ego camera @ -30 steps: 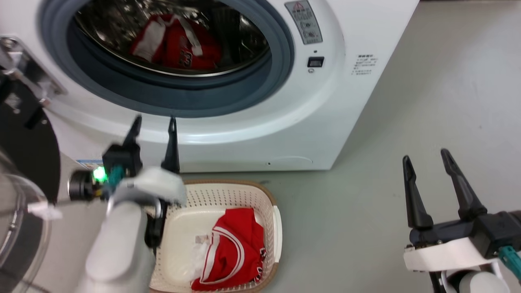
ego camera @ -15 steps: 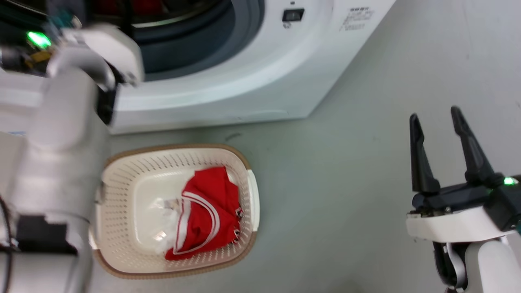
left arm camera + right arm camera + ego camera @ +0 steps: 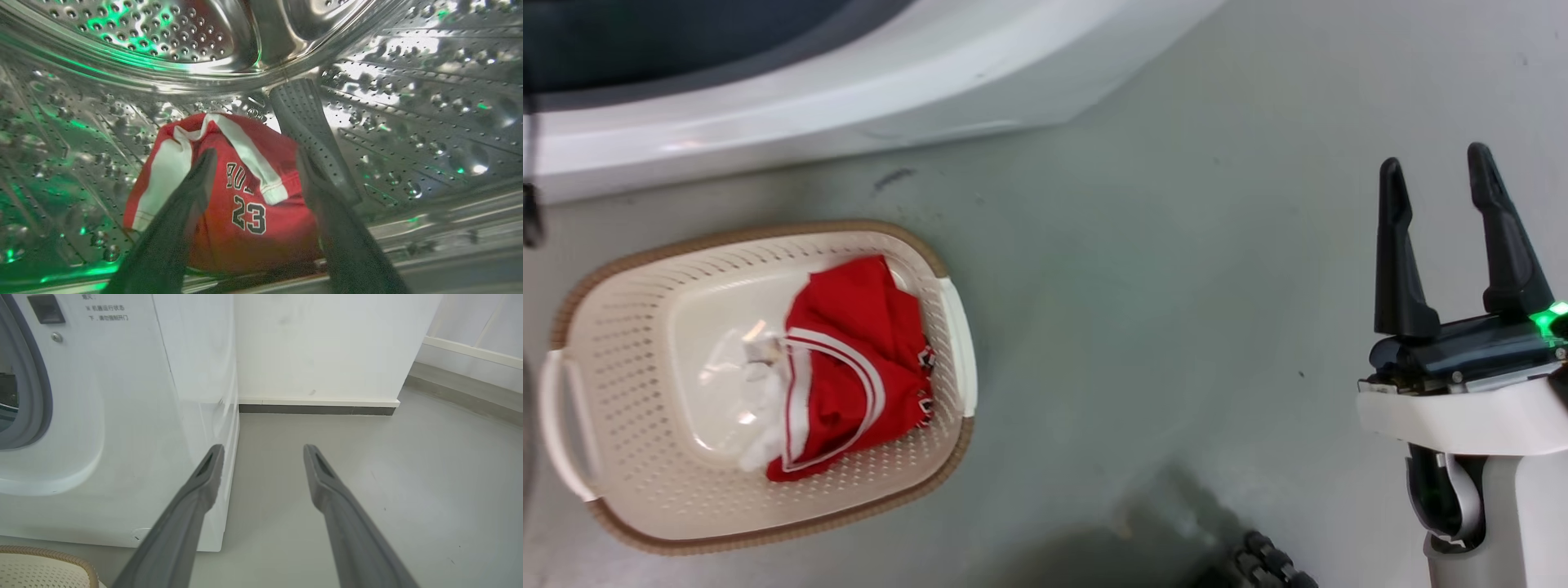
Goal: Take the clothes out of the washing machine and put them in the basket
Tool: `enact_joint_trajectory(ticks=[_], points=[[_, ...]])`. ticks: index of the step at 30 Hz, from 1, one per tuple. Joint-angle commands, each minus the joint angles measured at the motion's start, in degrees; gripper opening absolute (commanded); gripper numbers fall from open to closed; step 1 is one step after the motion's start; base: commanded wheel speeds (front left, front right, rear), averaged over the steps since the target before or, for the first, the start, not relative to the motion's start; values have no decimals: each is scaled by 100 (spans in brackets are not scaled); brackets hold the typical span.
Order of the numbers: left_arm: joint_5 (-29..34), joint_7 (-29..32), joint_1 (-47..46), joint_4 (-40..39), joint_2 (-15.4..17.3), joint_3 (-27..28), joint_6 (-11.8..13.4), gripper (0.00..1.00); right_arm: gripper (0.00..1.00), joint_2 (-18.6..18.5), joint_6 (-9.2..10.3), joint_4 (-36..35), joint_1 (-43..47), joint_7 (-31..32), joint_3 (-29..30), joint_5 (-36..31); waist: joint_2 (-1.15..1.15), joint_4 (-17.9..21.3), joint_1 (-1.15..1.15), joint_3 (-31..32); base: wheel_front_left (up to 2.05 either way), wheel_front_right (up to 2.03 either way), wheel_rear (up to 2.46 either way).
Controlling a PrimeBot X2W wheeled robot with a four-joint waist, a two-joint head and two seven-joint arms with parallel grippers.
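In the left wrist view my left gripper (image 3: 257,155) is open inside the washing machine's shiny perforated drum (image 3: 408,102). Its two fingers straddle a red garment with white panels and the number 23 (image 3: 249,228), which lies on the drum floor. I cannot tell whether they touch it. More of the clothes, a red piece with white stripes (image 3: 849,359), lie in the cream basket (image 3: 629,327) on the floor below the washing machine (image 3: 849,98). My right gripper (image 3: 1435,157) hangs open and empty over the floor, well right of the basket.
A dark ribbed paddle (image 3: 302,118) rises on the drum wall just behind the garment. In the right wrist view the washer's front (image 3: 122,416) is on the left, with a basket corner (image 3: 41,563) and a white wall (image 3: 318,347) behind bare grey floor.
The head camera has tilted down, so only the porthole's lower edge still shows in the head view. My left arm has gone out of that view, towards the drum. The right gripper stays open.
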State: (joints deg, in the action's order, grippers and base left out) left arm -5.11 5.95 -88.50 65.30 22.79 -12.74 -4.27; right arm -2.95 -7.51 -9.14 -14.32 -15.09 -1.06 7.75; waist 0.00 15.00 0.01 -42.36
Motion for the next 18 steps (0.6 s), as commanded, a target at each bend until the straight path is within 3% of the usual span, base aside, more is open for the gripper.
enact_joint_trajectory(ticks=[1,12,18], points=[[11,49,-112,34,39,4,-13,100,100,14,4,-32,-85,-13,-3,21,0,198,-1,-251,0,0,0],[-72,1936,-1283,648,324,-89,-144,100,100,14,4,-196,-125,-12,-113,242,0,484,-1,-642,0,0,0],[2,2329,-1271,724,366,-243,-75,100,100,13,4,-273,-120,-12,-85,280,0,539,-1,-771,0,0,0]])
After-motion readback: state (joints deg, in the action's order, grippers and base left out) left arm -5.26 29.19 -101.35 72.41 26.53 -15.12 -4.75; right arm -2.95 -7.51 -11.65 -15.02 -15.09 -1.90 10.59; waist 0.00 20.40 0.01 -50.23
